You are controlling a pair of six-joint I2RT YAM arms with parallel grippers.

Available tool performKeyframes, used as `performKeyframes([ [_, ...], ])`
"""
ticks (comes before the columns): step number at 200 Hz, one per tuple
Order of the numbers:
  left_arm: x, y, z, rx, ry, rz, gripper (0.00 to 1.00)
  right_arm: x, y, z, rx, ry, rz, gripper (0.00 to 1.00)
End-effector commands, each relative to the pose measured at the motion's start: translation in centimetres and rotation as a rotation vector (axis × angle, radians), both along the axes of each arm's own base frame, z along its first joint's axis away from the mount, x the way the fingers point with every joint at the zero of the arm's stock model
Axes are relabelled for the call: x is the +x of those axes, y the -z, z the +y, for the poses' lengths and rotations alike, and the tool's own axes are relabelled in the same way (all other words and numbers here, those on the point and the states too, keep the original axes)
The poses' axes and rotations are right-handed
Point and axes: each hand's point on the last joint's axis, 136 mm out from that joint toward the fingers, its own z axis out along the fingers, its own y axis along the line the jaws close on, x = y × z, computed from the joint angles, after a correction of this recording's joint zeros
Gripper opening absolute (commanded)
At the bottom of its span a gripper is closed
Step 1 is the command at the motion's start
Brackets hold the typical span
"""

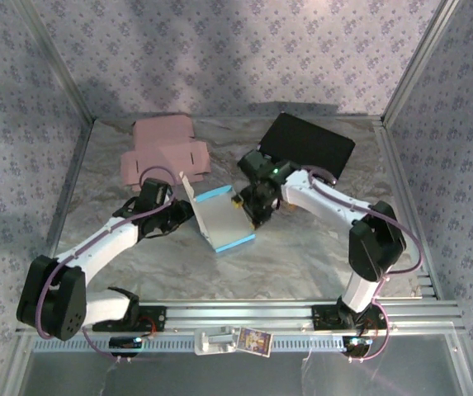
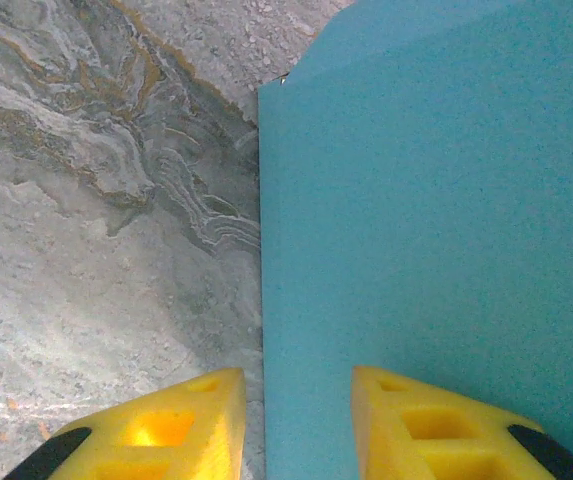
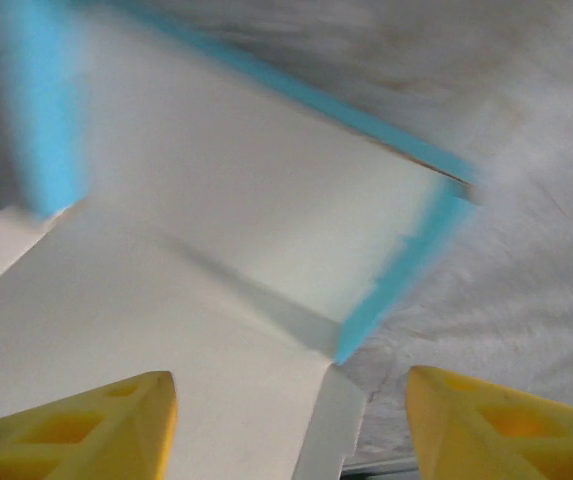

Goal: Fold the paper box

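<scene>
The paper box (image 1: 224,221), blue outside and white inside, lies partly folded at the middle of the table. One white flap (image 1: 187,186) stands up on its left side. My left gripper (image 1: 184,212) is against that left side. In the left wrist view its jaws (image 2: 298,375) stand partly apart over the box's blue outer face (image 2: 436,200), whose straight edge runs between the fingers; nothing is pinched. My right gripper (image 1: 250,213) is at the box's right edge. Its jaws (image 3: 291,380) are open wide above the white inner panel (image 3: 216,200) and a blue-edged side wall (image 3: 406,265).
A flat pink cardboard blank (image 1: 163,148) lies at the back left. A black flat blank (image 1: 309,142) lies at the back right. Patterned walls enclose the marbled table (image 1: 302,256). An aluminium rail (image 1: 302,312) and a small card (image 1: 254,339) sit at the near edge.
</scene>
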Motion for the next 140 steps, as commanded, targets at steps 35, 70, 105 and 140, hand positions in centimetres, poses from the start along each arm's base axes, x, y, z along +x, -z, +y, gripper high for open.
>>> performKeyframes([
  [35,1.3,-1.6,-0.7,-0.040,0.016,-0.057,0.33,-2.0,-7.7,7.5,-0.038,-0.939,-0.468,0.58],
  [70,1.6,-1.7,-0.6,-0.043,0.012,-0.061,0.33,-3.0,-5.8,9.4,-0.066,-1.034,-0.422,0.59],
  [105,1.6,-1.6,-0.8,-0.048,0.017,-0.058,0.33,-2.3,-4.1,10.9,-0.081,-1.041,-0.390,0.54],
  [140,1.6,-1.6,-0.8,-0.048,0.023,-0.056,0.33,-1.3,-3.7,11.5,-0.111,-1.019,-0.390,0.52],
])
